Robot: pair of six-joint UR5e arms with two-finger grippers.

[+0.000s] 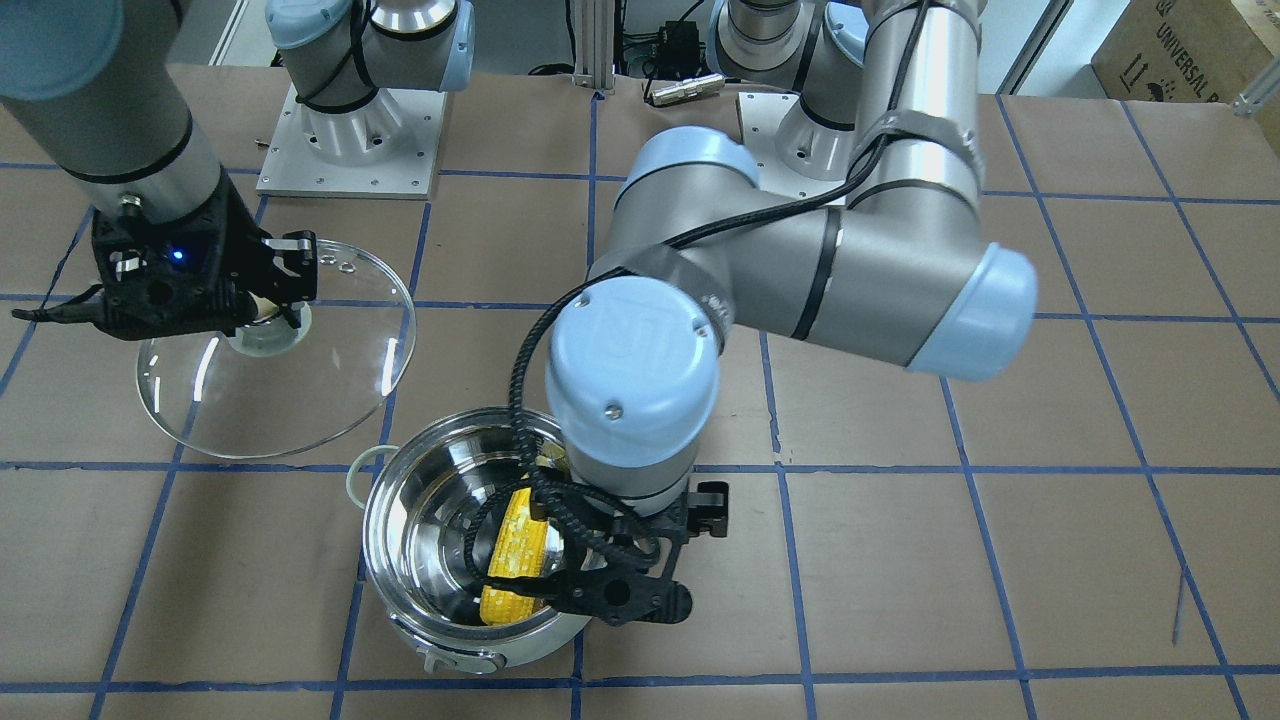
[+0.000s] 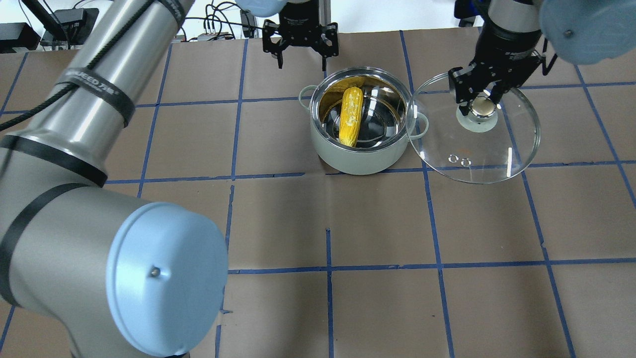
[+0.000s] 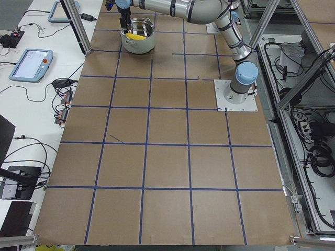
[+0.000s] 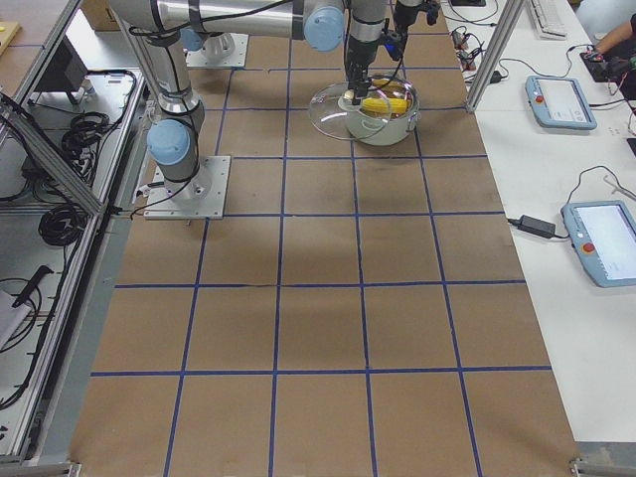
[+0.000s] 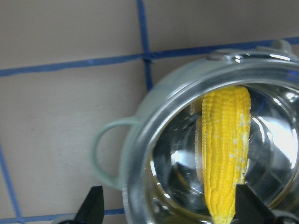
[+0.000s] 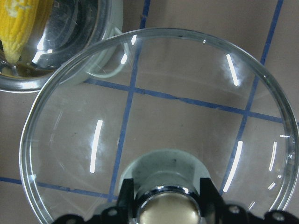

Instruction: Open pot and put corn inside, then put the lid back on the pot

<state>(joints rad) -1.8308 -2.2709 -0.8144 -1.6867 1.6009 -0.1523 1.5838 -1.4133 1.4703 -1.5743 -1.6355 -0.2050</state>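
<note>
The steel pot (image 2: 362, 155) stands open at the far middle of the table. The yellow corn (image 2: 350, 117) lies inside it, leaning on the wall; it also shows in the left wrist view (image 5: 224, 154). My left gripper (image 2: 301, 62) is open and empty, above the pot's far rim (image 5: 140, 154), its fingers apart on either side of the corn's end. My right gripper (image 2: 479, 103) is shut on the knob of the glass lid (image 2: 497, 149) and holds it level just right of the pot. The lid's edge (image 6: 88, 60) overlaps the pot's pale handle.
Brown paper with a blue tape grid covers the table (image 2: 328, 223). The left arm's elbow (image 1: 800, 270) hangs over the left side. Both arm bases (image 1: 350, 140) stand at the robot's side. Tablets (image 4: 559, 99) lie on the side bench.
</note>
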